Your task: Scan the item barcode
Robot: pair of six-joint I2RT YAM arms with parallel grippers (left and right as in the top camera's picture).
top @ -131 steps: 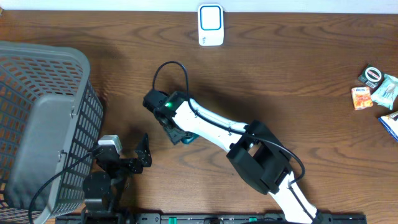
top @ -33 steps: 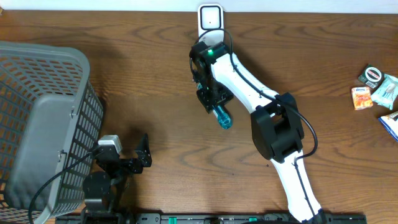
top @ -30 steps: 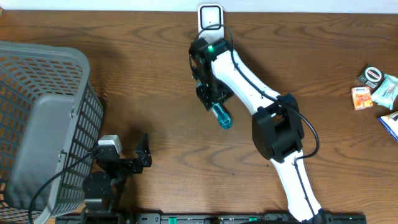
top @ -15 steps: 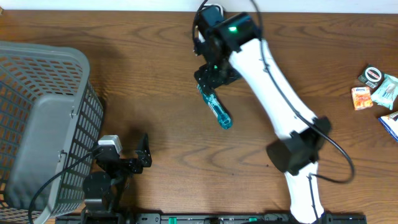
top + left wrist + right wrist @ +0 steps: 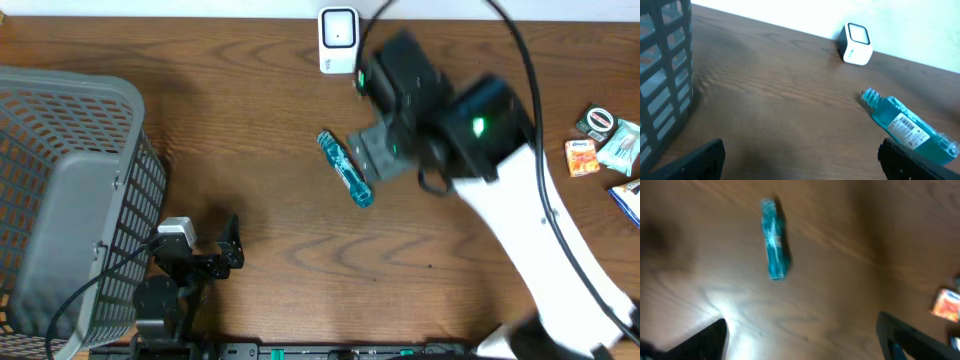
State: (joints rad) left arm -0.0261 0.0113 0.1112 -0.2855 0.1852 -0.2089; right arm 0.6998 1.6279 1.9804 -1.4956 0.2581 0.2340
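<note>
Spanning the whole overhead view, the wooden table carries everything. A grey mesh basket fills its 9 o'clock side. The right arm reaches in from 5 o'clock and is blurred in the overhead view. Its wrist view shows the right fingers spread wide with nothing between them, looking down on bare wood and the item. The left fingers are also released and empty, parked near the basket at about 7 o'clock on the table.

The item is a small clear bottle of blue liquid. It lies flat near the table's middle, touched by nothing. Its ribbed cap points to 11 o'clock and its base to 5 o'clock. The white scanner stands apart from it at 12 o'clock, against the far edge. In the left wrist view the label with its barcode faces sideways along the bottle's flank.

By the look of it, the bottle is light, stiff-walled plastic. It is round and smooth, so it is likely to roll when nudged and to slip in a loose pinch. The best hold is probably square across the body near the base or the neck, clear of the label so the code can be turned toward the scanner.

A few small packets sit at 3 o'clock.
</note>
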